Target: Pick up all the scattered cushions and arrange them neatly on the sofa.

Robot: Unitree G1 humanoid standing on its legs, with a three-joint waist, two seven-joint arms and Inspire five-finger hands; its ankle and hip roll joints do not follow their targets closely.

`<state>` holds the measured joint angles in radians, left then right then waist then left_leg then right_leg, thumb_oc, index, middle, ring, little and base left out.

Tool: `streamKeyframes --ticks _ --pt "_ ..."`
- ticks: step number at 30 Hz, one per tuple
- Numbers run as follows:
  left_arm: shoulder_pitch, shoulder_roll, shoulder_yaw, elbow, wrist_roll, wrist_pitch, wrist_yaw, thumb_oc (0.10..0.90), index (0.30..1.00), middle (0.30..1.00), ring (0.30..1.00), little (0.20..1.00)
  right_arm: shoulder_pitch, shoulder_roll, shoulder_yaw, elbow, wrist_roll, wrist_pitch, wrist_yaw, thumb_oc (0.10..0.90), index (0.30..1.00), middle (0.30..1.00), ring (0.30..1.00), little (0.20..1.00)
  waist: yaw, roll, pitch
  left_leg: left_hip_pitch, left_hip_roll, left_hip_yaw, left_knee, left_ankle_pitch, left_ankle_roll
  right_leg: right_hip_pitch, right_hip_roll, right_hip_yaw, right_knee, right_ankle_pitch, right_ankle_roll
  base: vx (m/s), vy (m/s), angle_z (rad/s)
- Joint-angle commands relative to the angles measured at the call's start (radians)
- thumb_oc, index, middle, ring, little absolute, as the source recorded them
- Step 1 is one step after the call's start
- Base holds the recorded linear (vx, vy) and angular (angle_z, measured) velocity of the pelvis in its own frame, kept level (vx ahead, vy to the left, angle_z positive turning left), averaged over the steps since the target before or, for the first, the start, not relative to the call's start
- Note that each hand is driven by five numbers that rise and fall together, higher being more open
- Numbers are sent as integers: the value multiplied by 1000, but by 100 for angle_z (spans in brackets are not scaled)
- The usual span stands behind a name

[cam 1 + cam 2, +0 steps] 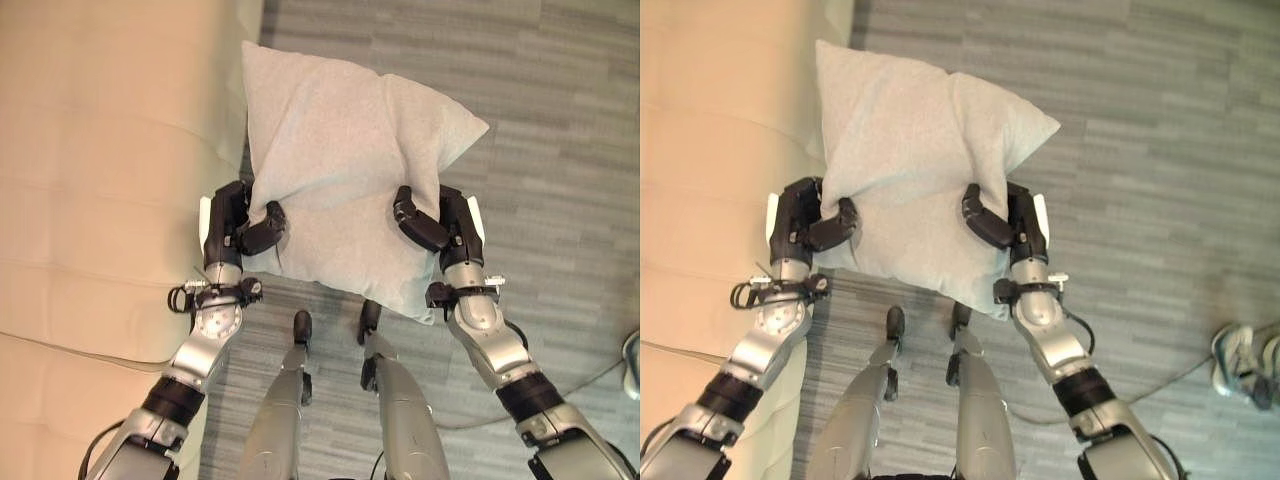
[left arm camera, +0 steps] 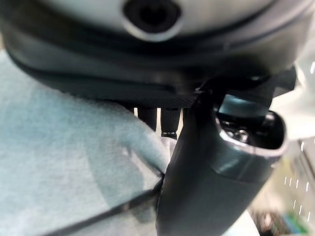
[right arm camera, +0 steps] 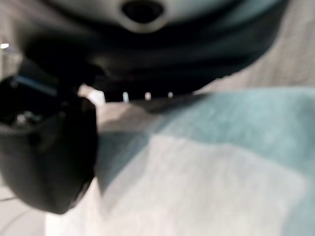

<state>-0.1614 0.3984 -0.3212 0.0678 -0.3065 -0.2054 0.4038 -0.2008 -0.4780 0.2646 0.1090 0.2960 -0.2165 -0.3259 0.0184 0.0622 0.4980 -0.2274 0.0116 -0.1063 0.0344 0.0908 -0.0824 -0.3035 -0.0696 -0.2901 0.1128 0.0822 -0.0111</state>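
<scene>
Beside the sofa (image 1: 90,180), both hands (image 1: 250,225) (image 1: 430,220) clamp the cushion (image 1: 340,150); right eye view adds shoes (image 1: 1245,360).

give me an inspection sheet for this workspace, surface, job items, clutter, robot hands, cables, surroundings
Surface: cream sofa on the robot's left, beside grey plank floor.
Job's things: one pale grey cushion, held up between both hands, mostly over the floor, its upper left corner over the sofa edge.
Clutter: nothing seen.
Robot hands: left robot hand curled on the cushion's left edge; right robot hand curled on its right edge.
Cables: thin cable lying on the floor at right.
Surroundings: a person's shoes at the right edge.
</scene>
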Motion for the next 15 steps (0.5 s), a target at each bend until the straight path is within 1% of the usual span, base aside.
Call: streamKeyframes --ticks 1,2,3,5,6,7,8,9,10,11,12,13,14,15 --pt "-38 -30 -80 -109 -12 -143 -114 400 300 300 300 300 -10 14 1 -219 -58 -139 127 400 300 300 300 300 45 6 -177 -34 -41 -43 -17 -22 -15 152 -23 -68 -45 -172 105 92 -80 72" --pt "-35 -29 -81 -111 -12 -142 -114 400 300 300 300 300 -7 14 0 -221 -58 -138 128 400 300 300 300 300 43 6 -176 -30 -41 -45 -20 -22 -16 157 -23 -70 -47 -171 105 90 -64 76" --pt "-12 -20 -71 -133 -10 -141 -121 400 300 300 300 300 18 5 -13 -242 -70 -138 133 400 300 300 300 300 51 7 -195 -6 -46 -64 -33 -20 -16 188 -24 -94 -62 -175 104 40 -23 55" --pt "-12 -20 -71 -133 -10 -141 -121 400 300 300 300 300 18 5 -13 -242 -70 -138 133 400 300 300 300 300 51 7 -195 -6 -46 -64 -33 -19 -16 188 -24 -94 -62 -175 104 49 -26 41" --pt "7 -15 -71 -140 -13 -140 -130 400 300 300 300 300 41 0 -19 -252 -77 -136 141 400 300 300 300 300 58 4 -218 9 -51 -71 -43 -19 -17 212 -24 -113 -76 -177 104 162 -54 20" --pt "25 -24 -58 -156 -38 -140 -145 400 300 300 300 300 78 -3 -53 -296 -97 -135 132 400 300 300 300 300 70 0 -268 38 -62 -73 -55 -8 -28 290 -32 -191 -116 -180 109 201 -18 25" --pt "21 -27 -56 -158 -39 -140 -144 400 300 300 300 300 76 -5 -63 -308 -109 -132 119 400 300 300 300 300 61 -3 -283 42 -58 -37 -51 -10 -28 314 -39 -219 -124 -181 112 268 115 90" --pt "16 -28 -51 -166 -44 -147 -154 400 300 300 300 300 75 -1 -79 -332 -120 -123 112 400 300 300 300 300 49 -9 -320 66 -30 85 -53 -31 -13 342 -51 -258 -128 -182 118 167 137 165" --pt "16 -28 -51 -166 -44 -146 -154 400 300 300 300 300 75 0 -78 -333 -121 -123 112 400 300 300 300 300 50 -10 -319 68 -29 86 -53 -32 -13 344 -51 -257 -128 -182 118 272 109 252" --pt "18 -26 -49 -171 -50 -146 -157 400 300 300 300 300 75 3 -82 -337 -130 -120 108 400 300 300 300 300 49 -17 -340 91 -16 118 -58 -59 -14 366 -52 -259 -128 -203 124 303 116 170" --pt "30 -21 -50 -175 -50 -142 -165 400 300 300 300 300 68 18 -85 -340 -139 -111 112 400 300 300 300 300 60 -29 -374 104 -19 132 -50 -76 -5 395 -65 -280 -119 -208 127 306 117 96" --pt "33 -20 -50 -176 -50 -142 -165 400 300 300 300 300 70 20 -85 -340 -140 -110 113 400 300 300 300 300 59 -31 -375 104 -20 130 -49 -77 -5 396 -66 -282 -118 -209 128 246 140 9" --pt "45 -18 -52 -176 -51 -136 -174 400 300 300 300 300 74 30 -90 -341 -137 -108 119 400 300 300 300 300 61 -40 -392 116 -24 131 -53 -88 5 409 -73 -290 -109 -211 131 198 162 27" --pt "54 -17 -58 -175 -56 -126 -183 400 300 300 300 300 60 48 -87 -330 -139 -101 120 400 300 300 300 300 72 -53 -406 129 -31 132 -43 -107 21 422 -93 -301 -72 -218 136 247 240 37"
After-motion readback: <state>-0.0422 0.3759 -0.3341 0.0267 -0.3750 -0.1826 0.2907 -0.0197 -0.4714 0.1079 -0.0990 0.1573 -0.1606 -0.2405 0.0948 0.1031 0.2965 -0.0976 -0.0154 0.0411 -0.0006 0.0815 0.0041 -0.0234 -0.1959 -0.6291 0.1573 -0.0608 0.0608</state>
